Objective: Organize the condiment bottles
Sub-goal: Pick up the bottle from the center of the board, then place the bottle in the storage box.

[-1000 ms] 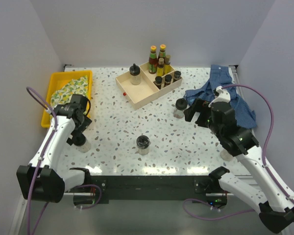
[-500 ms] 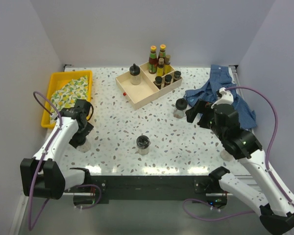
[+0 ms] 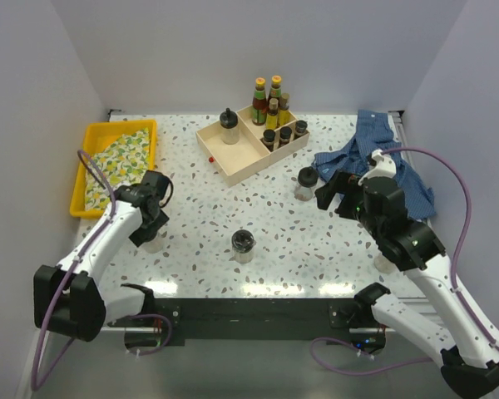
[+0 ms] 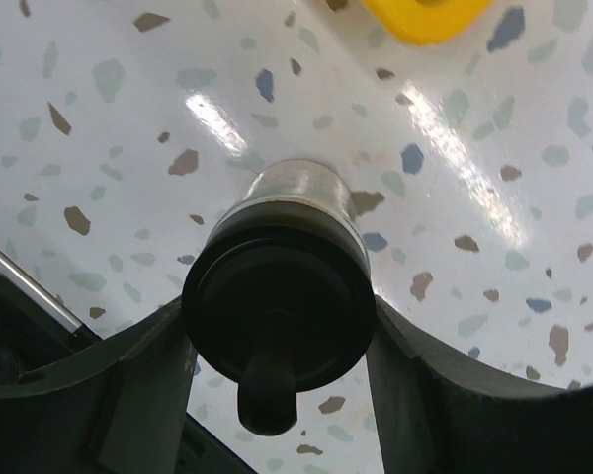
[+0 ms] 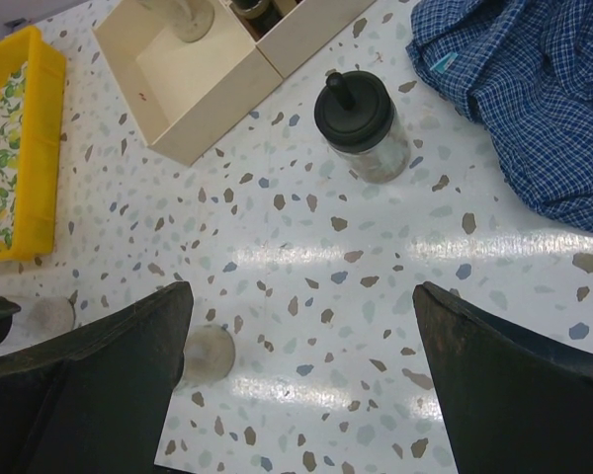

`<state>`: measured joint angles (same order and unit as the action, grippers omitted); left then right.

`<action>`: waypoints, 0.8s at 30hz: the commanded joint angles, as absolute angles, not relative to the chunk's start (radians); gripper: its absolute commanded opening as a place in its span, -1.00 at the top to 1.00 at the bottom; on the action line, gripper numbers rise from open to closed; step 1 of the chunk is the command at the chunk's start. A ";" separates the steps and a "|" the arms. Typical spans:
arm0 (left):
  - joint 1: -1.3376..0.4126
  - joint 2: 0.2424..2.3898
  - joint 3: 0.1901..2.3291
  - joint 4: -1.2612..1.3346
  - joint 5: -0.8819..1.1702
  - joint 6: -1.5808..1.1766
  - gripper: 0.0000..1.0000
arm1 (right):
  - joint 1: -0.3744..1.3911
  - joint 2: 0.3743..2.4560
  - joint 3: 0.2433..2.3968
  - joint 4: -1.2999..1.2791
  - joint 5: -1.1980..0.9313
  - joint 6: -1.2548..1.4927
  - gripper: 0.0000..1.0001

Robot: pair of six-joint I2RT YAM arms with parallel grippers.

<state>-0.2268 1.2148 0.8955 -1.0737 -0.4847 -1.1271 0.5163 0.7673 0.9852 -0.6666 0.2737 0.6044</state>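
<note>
Your left gripper [image 3: 153, 226] has swung inward from beside the yellow tray [image 3: 87, 137], taking its black-lidded jar [image 4: 295, 197] along; the right arm has hardly shifted. The left wrist view shows what the overhead view hides under the arm: both fingers [image 4: 128, 375] pressed against the lid's sides, clamped. Your right gripper [image 5: 301, 291] is spread wide, a second jar [image 5: 361, 123] standing just ahead of it, untouched. Farther ahead, the wooden box [image 3: 220, 170] holds one jar [image 3: 229, 125] in its large compartment, and slim bottles [image 3: 267, 98] and small dark-capped bottles [image 3: 284, 133] in the smaller ones. The tray holds a lemon-print cloth [image 3: 116, 158].
</note>
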 commanded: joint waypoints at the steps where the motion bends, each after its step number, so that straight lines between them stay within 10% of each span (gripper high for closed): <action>1: -0.365 1.253 0.994 -1.129 -0.509 -1.210 0.88 | 0.517 0.756 1.041 -0.664 0.273 0.578 -0.97; 15: -0.514 1.548 1.607 -0.978 -0.712 -0.714 1.00 | 0.517 0.727 1.049 -0.667 0.207 0.535 -0.97; 24: -0.505 1.646 1.729 -0.548 -0.470 -0.283 1.00 | 0.517 0.735 1.054 -0.618 0.158 0.522 -0.97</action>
<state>-0.5110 1.5826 1.6318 -0.7910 -0.5583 -0.5159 0.5163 0.7345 1.0271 -0.6788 0.2062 0.5560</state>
